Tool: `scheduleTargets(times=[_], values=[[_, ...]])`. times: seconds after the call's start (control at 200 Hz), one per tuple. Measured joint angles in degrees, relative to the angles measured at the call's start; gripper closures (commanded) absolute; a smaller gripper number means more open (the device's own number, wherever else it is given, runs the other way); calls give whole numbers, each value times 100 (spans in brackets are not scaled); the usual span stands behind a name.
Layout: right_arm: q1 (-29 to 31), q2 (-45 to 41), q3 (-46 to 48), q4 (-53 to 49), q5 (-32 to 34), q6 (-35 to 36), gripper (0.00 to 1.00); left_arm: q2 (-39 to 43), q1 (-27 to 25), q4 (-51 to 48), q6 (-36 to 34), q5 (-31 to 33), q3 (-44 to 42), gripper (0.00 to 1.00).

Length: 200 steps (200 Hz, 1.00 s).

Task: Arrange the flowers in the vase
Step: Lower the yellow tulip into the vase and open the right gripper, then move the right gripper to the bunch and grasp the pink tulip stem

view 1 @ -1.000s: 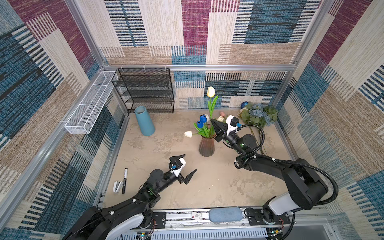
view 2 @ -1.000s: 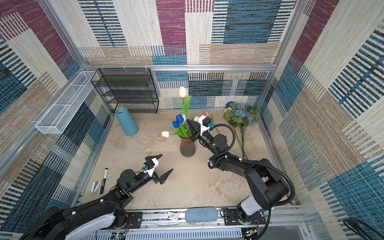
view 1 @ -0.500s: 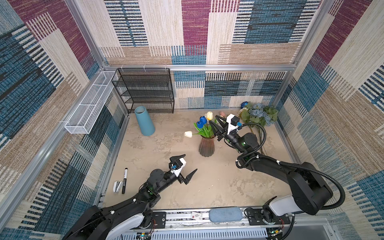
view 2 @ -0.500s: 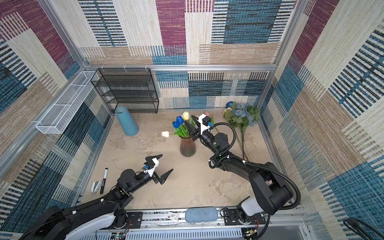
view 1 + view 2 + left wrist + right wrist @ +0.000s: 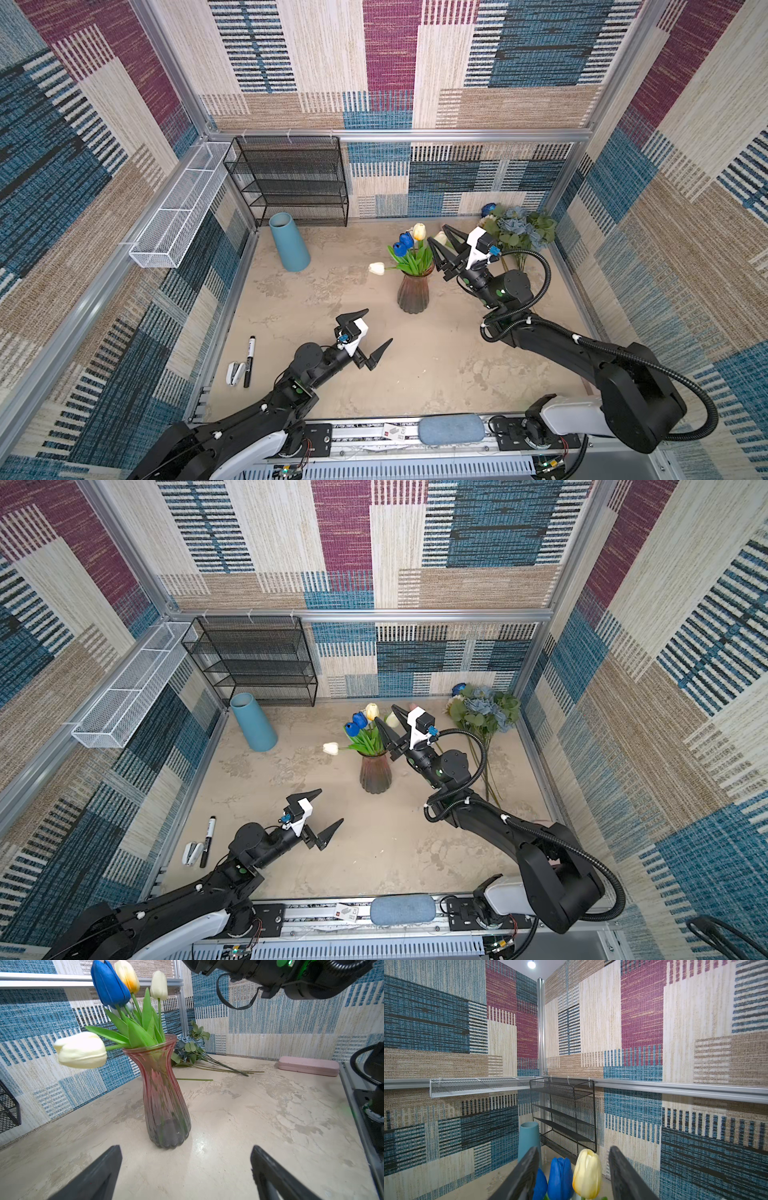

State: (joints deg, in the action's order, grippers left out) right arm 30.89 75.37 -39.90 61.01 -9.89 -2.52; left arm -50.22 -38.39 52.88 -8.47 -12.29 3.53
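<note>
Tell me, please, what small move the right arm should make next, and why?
Probably draw the right gripper back from the tulips: its jaws stand apart, gripping nothing, the tulips sit in the vase, and the dusty-blue bunch lies on the table.

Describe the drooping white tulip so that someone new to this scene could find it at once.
Find the ribbed reddish glass vase standing near the middle of the tabletop. Its tulips mostly stand upright; this white tulip leans out sideways over the rim, toward the blue cylinder vase. It is the only bloom hanging low, clear of the blue tulips and yellow tulip.
</note>
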Motion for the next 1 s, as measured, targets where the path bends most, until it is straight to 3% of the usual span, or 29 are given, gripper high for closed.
scheduleTargets(times=[0.135,0.23,0.461,0.631,0.842,1.002], values=[[0,-415,109,-57,426,155,27,201,0,-98,-11,11,127,1],[-105,-662,103,-313,883,188,27,323,0,-133,-74,50,284,1],[-1447,-584,-734,-2271,831,-844,27,-50,-37,-527,-706,321,610,1],[-2127,527,-1738,-4476,520,-1392,41,-525,-48,-459,-866,356,461,1],[-2166,2006,-2664,-6577,195,-1403,50,-852,-72,-214,-850,326,343,1],[-2190,3370,-3849,-7842,365,-1152,54,-894,-72,-188,-822,162,442,1]])
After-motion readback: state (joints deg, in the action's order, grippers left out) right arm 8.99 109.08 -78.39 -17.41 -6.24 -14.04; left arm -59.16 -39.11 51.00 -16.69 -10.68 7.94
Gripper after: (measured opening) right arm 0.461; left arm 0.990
